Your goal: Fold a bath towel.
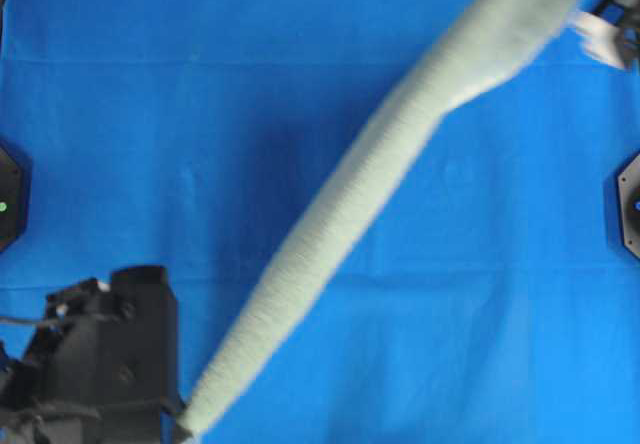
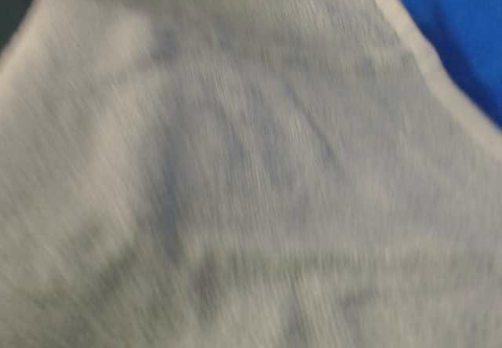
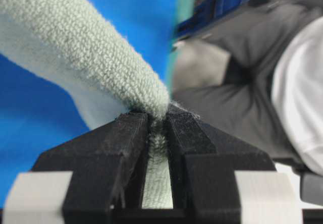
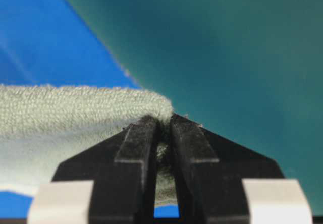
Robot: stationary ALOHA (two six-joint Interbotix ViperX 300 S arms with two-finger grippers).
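hanging in a long diagonal band over the blue table cloth [image 1: 150,114], the bath towel [image 1: 370,194] is stretched btw both grippers. left gripper [image 3: 159,120] and right gripper [image 4: 164,120] each pinch one end w/ fingers closed on it.

bath towel [image 1: 380,184] stretched diagonally above table cloth [image 1: 150,114]

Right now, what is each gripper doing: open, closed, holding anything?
Left gripper: closed on an end of the bath towel.
Right gripper: closed on the towel's other end.
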